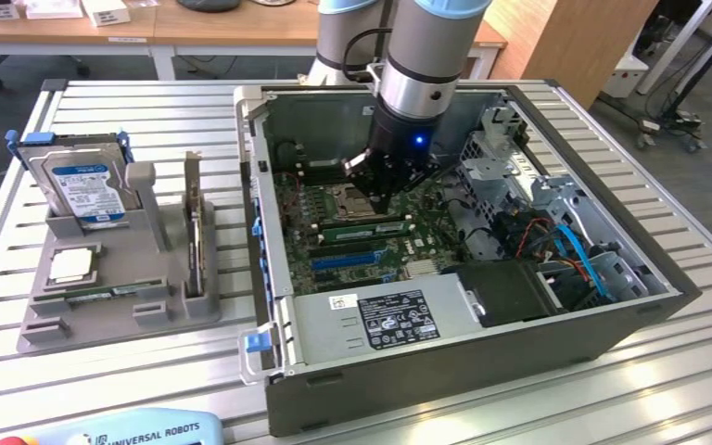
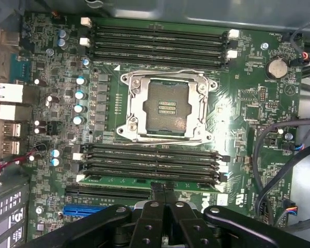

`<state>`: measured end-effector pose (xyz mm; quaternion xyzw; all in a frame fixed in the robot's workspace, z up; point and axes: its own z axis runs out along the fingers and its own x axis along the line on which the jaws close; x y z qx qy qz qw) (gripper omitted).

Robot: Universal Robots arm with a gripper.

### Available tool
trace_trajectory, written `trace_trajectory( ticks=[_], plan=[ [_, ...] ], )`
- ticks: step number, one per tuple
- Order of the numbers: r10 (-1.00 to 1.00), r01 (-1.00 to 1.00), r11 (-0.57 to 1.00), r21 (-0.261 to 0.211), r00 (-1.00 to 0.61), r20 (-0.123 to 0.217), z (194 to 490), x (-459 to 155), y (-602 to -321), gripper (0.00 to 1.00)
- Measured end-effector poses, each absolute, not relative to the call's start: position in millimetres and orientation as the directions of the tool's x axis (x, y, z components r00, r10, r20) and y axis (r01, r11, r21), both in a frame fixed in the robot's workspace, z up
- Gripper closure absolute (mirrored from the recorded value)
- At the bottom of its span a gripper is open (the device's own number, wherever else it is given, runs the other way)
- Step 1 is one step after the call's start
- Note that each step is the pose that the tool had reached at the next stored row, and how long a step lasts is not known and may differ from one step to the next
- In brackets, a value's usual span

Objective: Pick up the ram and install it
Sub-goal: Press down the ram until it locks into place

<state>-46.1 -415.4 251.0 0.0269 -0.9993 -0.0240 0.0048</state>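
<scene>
Slatted metal table (image 1: 146,102) carries an open computer case (image 1: 455,371), lying on its side with the motherboard (image 2: 248,103) facing up. All places below are given from the CPU socket (image 2: 167,106), which sits open and empty at the middle of the board.

Two banks of memory slots flank the socket. The ram (image 2: 119,181) stands in the outermost slot of the bank on the side toward the blue expansion slot (image 2: 82,211), its green edge running the length of that slot. The gripper (image 2: 165,192) hangs over the middle of this stick, toward its socket side, with its fingers closed together and nothing clamped between them. The tips are a little above the stick's top edge, not touching it.

Risks, as I judge them:
- The stick may be only half seated. The white latch (image 2: 80,177) at one end looks tilted outward, so one end could ride high and lose contact
- A push at the middle alone can bow the thin board, or the motherboard under it, if the slot resists
- If the tips sit slightly off the edge, they can slip toward the socket side and strike the neighbouring empty slots
- The dark cables (image 2: 263,150) beyond the slot ends, away from the socket, lie close enough to snag the arm
</scene>
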Motion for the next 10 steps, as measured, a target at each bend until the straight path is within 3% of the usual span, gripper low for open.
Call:
trace_trajectory(
  ticks=[10],
  plan=[
    [-0.054, -0.053, 0.997, 0.048, -0.999, 0.008, 250.8, -47.6, -415.4, 0.90]
  ],
)
